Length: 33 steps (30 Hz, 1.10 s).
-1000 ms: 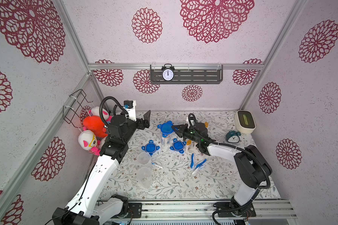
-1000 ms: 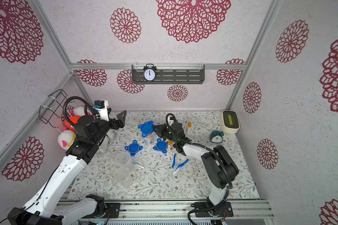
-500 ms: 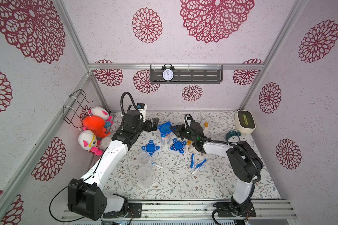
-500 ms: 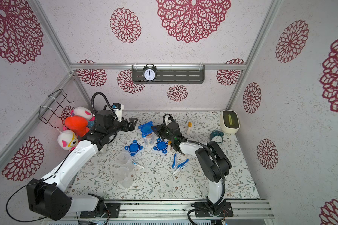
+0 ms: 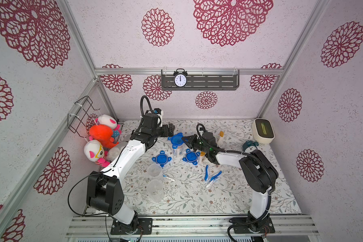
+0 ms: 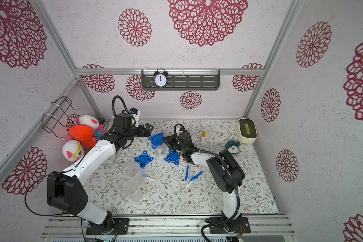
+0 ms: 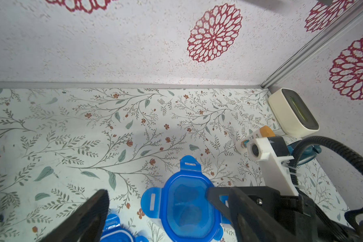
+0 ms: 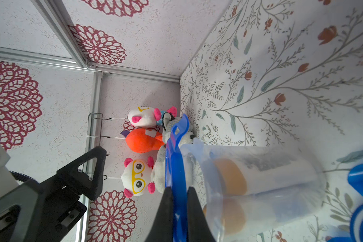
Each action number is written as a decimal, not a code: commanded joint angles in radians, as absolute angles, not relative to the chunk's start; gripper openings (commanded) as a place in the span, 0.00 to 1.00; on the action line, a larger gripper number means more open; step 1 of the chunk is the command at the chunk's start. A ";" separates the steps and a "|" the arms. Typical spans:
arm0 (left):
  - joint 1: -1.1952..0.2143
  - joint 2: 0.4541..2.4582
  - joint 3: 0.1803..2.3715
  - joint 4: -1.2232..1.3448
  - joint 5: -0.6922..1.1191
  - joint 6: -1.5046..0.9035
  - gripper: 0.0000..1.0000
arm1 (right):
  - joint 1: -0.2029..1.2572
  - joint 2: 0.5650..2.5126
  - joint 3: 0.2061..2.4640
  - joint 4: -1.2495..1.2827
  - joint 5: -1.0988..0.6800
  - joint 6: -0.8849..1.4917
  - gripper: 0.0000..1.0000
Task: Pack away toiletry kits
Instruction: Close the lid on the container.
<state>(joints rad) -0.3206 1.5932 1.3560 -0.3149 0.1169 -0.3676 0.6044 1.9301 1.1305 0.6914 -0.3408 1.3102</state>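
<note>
grey plush toy (image 5: pixel 113 153) half hidden behind left arm (image 5: pixel 132 154), cup (image 8: pixel 281 209) contents blurred, loose lid (image 7: pixel 118 233) cut off by edge

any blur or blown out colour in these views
Right wrist view: the right gripper and the blue lid it pinches are soft, the plush toys behind sharp. Left wrist view: the near finger is blurred. In both top views the orange plush looks oversaturated.

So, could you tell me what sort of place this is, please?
Probably a mock-up room for robot trials: patterned wallpaper panels held in an aluminium frame, two arms bolted to a front rail, and household props like a shelf clock.
</note>
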 commanded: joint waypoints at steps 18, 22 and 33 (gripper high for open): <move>-0.350 1.663 1.442 -0.405 0.138 -0.347 0.90 | 0.591 1.907 1.131 0.701 -0.333 1.282 0.33; -0.350 1.699 1.473 -0.464 0.143 -0.345 0.80 | 0.590 1.907 1.130 0.700 -0.336 1.281 0.34; -0.357 1.777 1.529 -0.526 0.221 -0.371 0.30 | 0.584 1.911 1.127 0.712 -0.344 1.285 0.32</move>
<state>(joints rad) -0.3523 1.7641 1.4994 -0.5049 0.1955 -0.3599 0.5941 1.9350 1.1297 0.7296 -0.3439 1.3083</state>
